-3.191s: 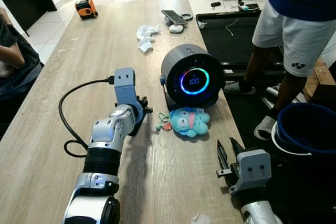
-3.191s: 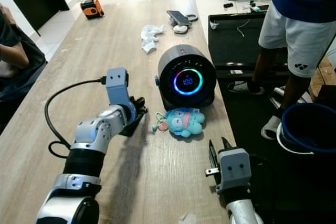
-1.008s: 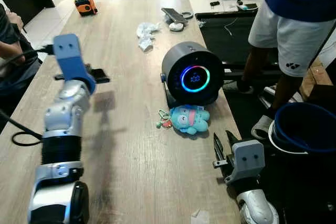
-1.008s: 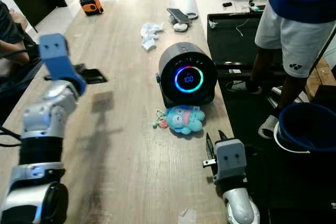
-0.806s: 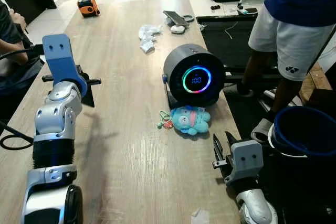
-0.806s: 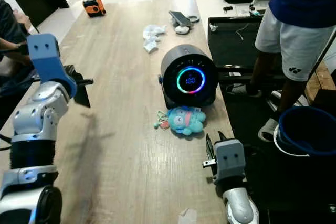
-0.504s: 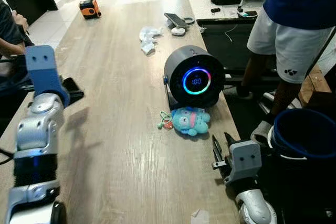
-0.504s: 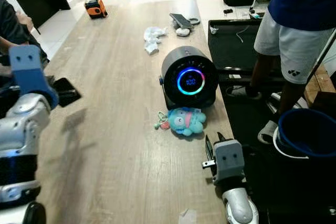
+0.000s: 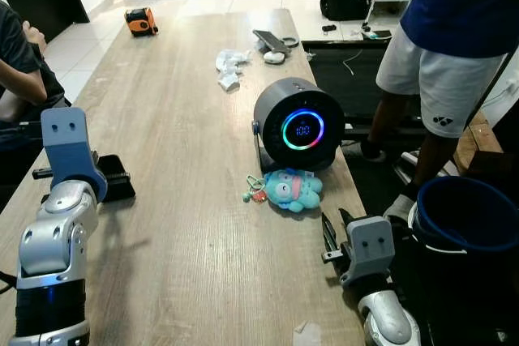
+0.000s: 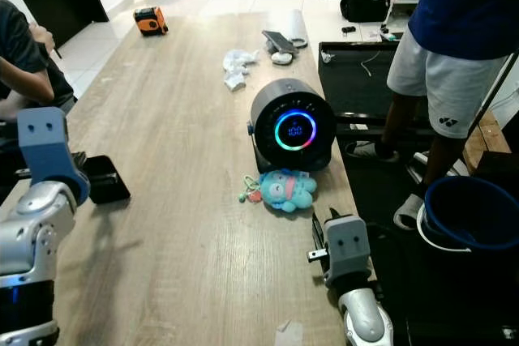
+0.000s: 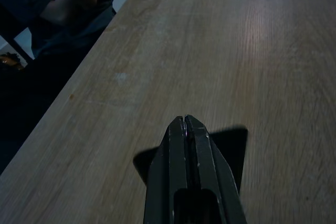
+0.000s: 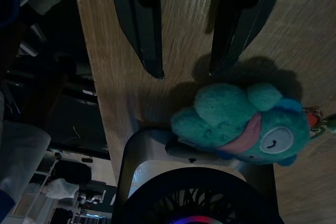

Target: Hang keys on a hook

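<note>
I see the keys lying on the wooden table, attached to a teal plush toy, just near of the round dark fan. My right gripper rests near the plush, fingers spread. My left gripper sits over the table's left edge, well apart from the keys, fingers pressed together.

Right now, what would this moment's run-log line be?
plush keychain: on table, before round fan | left gripper: shut, empty, over table's left edge | right gripper: open, near plush | hook: not seen
</note>
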Controlling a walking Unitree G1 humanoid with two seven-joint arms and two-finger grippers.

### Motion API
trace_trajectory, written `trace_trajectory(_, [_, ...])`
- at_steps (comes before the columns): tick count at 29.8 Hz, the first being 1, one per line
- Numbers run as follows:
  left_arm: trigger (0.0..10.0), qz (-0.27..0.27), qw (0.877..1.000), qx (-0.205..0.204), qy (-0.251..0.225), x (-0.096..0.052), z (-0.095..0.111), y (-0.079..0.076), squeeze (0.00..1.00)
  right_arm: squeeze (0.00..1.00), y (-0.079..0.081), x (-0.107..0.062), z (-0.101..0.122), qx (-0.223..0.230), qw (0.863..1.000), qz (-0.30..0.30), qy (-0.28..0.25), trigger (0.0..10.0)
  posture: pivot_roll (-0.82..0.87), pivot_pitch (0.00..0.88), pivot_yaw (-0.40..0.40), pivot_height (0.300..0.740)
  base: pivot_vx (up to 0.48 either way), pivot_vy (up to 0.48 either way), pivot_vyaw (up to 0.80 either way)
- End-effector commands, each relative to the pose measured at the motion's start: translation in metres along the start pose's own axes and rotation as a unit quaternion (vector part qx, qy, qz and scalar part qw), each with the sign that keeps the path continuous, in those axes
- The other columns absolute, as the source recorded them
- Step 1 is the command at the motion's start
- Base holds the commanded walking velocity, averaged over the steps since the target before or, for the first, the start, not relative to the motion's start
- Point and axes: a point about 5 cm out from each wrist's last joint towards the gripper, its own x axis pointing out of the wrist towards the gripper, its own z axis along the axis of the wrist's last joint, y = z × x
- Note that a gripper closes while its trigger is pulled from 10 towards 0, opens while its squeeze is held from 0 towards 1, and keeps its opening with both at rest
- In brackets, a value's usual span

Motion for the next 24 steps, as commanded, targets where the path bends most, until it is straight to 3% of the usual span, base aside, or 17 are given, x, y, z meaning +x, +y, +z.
trace_trajectory(1, [10.0, -0.003, 1.0, 0.002, 0.029, -0.002, -0.017, -0.003, 0.0, 0.0, 0.004, -0.007, -0.014, 0.008, 0.999, 0.007, 0.034, 10.0, 0.07, 0.211, 0.119, 0.74, 0.0, 0.0, 0.0])
trace_trajectory(4, [10.0, -0.004, 0.999, 0.002, 0.034, -0.002, -0.021, -0.005, 0.0, 0.0, 0.003, -0.007, -0.014, 0.008, 0.999, 0.006, 0.033, 10.0, 0.07, 0.206, 0.118, 0.74, 0.0, 0.0, 0.0])
trace_trajectory(7, [10.0, -0.009, 0.998, -0.026, 0.052, -0.003, -0.031, -0.01, 0.0, 0.0, -0.001, -0.006, -0.014, 0.006, 1.0, 0.0, 0.03, 10.0, 0.05, 0.191, 0.116, 0.74, 0.0, 0.0, 0.0])
trace_trajectory(12, [10.0, -0.02, 0.998, -0.053, 0.038, -0.004, -0.029, -0.015, 0.0, 0.0, -0.003, -0.002, -0.012, 0.005, 1.0, -0.003, 0.025, 10.0, 0.04, 0.162, 0.105, 0.74, 0.0, 0.0, 0.0])
trace_trajectory(16, [10.0, -0.042, 0.998, -0.041, 0.02, -0.005, -0.022, -0.023, 0.0, 0.0, -0.001, 0.001, -0.011, 0.004, 1.0, -0.002, 0.02, 10.0, 0.05, 0.144, 0.112, 0.74, 0.0, 0.0, 0.0])
trace_trajectory(22, [10.0, -0.06, 0.997, -0.038, 0.032, -0.007, -0.024, -0.029, 0.0, 0.0, -0.001, 0.003, -0.011, 0.008, 1.0, -0.01, 0.015, 10.0, 0.05, 0.141, 0.118, 0.74, 0.0, 0.0, 0.0])
trace_trajectory(24, [10.0, -0.065, 0.997, -0.035, 0.036, -0.007, -0.025, -0.031, 0.0, 0.0, 0.001, 0.003, -0.012, 0.011, 1.0, -0.016, 0.016, 10.0, 0.07, 0.136, 0.153, 0.74, 0.0, 0.0, 0.0])
